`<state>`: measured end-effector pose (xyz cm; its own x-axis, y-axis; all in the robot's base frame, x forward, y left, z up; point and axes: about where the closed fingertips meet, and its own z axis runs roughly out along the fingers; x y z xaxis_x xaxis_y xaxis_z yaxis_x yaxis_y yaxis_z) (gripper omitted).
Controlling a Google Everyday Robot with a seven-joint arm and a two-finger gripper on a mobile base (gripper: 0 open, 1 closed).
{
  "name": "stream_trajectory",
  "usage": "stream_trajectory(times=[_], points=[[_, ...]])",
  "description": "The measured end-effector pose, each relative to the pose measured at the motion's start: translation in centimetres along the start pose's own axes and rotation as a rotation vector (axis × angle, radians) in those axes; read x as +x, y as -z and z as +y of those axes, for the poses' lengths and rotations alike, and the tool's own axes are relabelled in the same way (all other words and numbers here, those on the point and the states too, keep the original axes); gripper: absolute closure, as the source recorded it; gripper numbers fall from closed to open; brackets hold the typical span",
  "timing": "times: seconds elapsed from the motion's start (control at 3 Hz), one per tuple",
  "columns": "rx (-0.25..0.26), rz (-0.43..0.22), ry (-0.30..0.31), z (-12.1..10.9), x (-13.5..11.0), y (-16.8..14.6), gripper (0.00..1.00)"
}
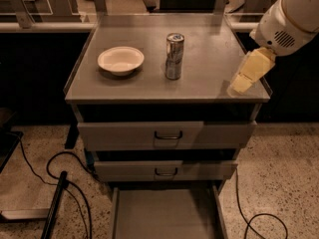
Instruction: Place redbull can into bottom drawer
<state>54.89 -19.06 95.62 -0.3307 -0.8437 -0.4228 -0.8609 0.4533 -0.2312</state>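
The redbull can [174, 56] stands upright near the middle of the grey cabinet top [209, 78]. The bottom drawer [164, 215] is pulled open below, its flat grey floor showing. My gripper [242, 83] hangs from the white arm at the upper right, over the right edge of the cabinet top. It is well to the right of the can and apart from it, holding nothing that I can see.
A white bowl [120, 60] sits left of the can. Two upper drawers with dark handles [168, 135] are shut. Black cables [65, 168] lie on the speckled floor at left and right. A counter runs behind the cabinet.
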Motion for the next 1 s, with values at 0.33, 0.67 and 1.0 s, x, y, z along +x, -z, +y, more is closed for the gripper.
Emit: stream_trajectory(times=[0.33, 0.67, 1.0], points=[[0.015, -0.052, -0.067, -0.4, -0.2, -2.5, 0.0], [0.08, -0.154, -0.112, -4.6, -3.8, -7.8, 0.0], [0.08, -0.158, -0.112, -4.8, -4.0, -8.1, 0.0]])
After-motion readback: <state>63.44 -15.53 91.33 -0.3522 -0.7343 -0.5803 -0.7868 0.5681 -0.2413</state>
